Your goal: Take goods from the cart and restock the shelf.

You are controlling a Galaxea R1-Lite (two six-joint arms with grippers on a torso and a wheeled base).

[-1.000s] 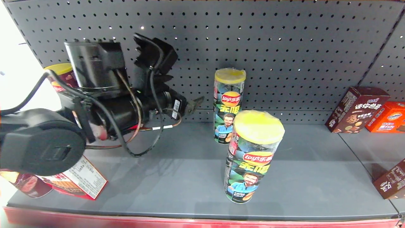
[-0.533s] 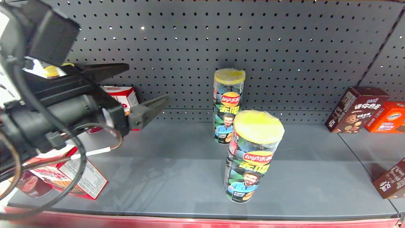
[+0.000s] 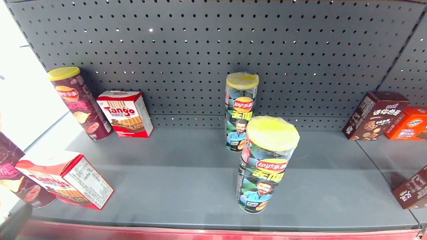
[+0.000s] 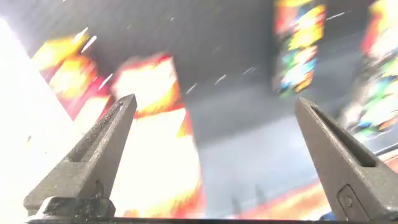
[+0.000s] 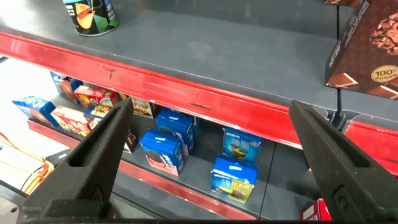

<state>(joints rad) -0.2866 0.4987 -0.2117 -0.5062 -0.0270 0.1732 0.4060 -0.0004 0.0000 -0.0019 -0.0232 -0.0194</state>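
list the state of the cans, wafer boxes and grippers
front green can, upright, lidded
rear green can, upright, lidded
rear maroon can, upright, lidded
front maroon can, upright, top out of frame
back wafer box, upright, closed
front wafer box, upright, closed
left gripper, open, empty
right gripper, open, empty

The shelf board (image 3: 186,186) looks like painted sheet metal, smooth and matt grey, and so does the perforated back panel (image 3: 200,43). The near chip can (image 3: 263,166) and the far chip can (image 3: 241,111) wear glossy printed sleeves under yellow plastic lids with wrinkled clear film. The wafer box (image 3: 126,114) is coated cardboard with a light sheen. The left gripper (image 4: 214,106) is grainy and dull grey. Just beyond the right gripper (image 5: 208,112), which is matt and dark, the red edge strip (image 5: 186,87) is glossy and scuffed.
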